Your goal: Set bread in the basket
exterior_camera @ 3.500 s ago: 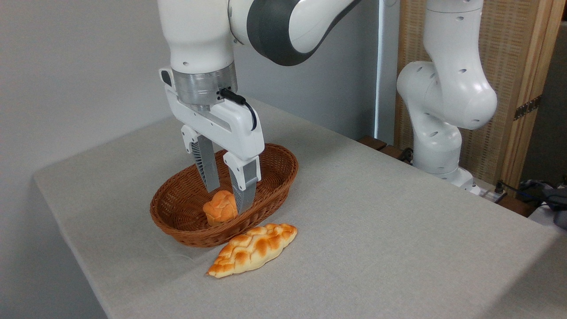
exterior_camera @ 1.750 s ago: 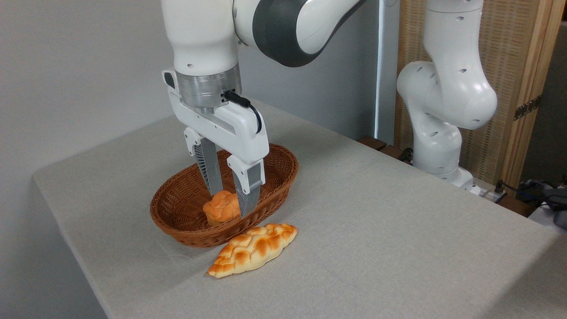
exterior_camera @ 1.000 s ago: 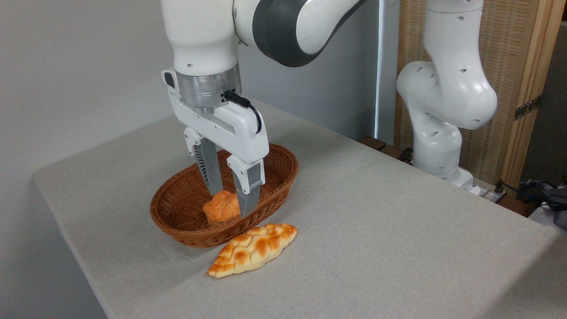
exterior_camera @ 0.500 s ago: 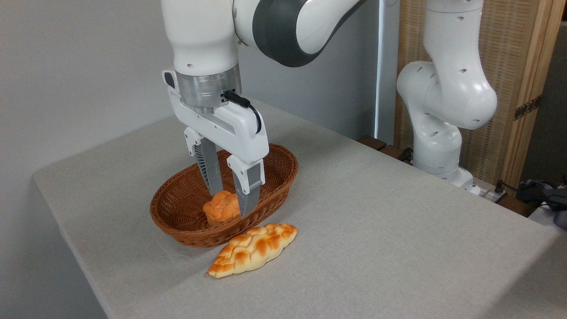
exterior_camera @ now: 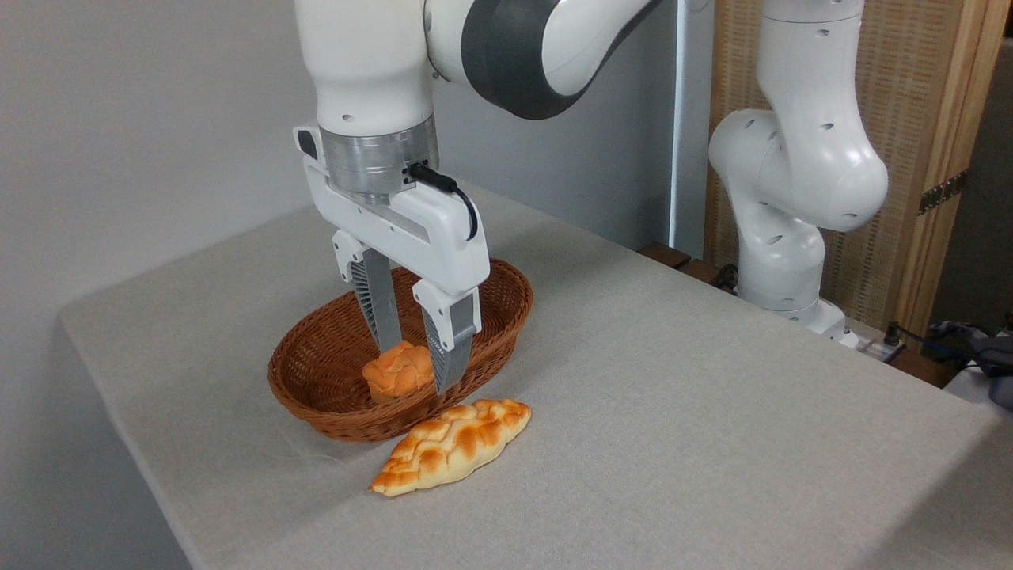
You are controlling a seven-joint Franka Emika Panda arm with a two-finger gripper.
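A small round orange knotted bun lies inside the reddish-brown wicker basket, near its front wall. My gripper hovers above the basket and stands open. One finger is behind the bun and the other finger is at its right side, but the bun lies below them. A long golden-brown braided loaf lies on the tablecloth just in front of the basket, close to its rim.
The grey-clothed table stretches to the right of the basket, with its front-left edge close to the loaf. The arm's white base stands at the table's far right edge. Cables lie beyond it.
My gripper has shifted a little to the right over the last seconds. The bun stays in the same spot in the basket. The loaf has not moved.
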